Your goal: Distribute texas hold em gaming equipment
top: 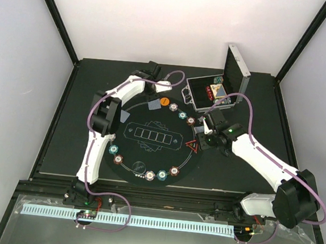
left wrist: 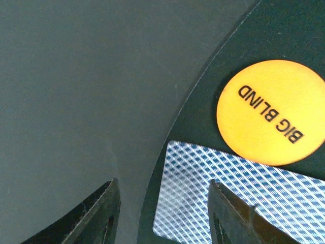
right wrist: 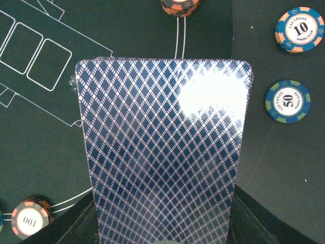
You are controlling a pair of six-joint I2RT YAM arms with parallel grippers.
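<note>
the orange disc (left wrist: 270,112) at the right of the left wrist view reads "big blind" in black, turned nearly upside down. in the right wrist view, the orange and blue chip (right wrist: 300,29) at upper right reads "10" ringed by "las vegas poker club". the green chip (right wrist: 287,101) at right reads "50" with the same ring. the orange chip (right wrist: 31,218) at lower left reads "100", upside down.

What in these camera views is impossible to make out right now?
- Right wrist view: the held card blocks the mat behind it; its face is turned away.
- Left wrist view: the flat card runs off the right edge.
- Top view: contents of the case and numbers on the chips are too small to read.
</note>
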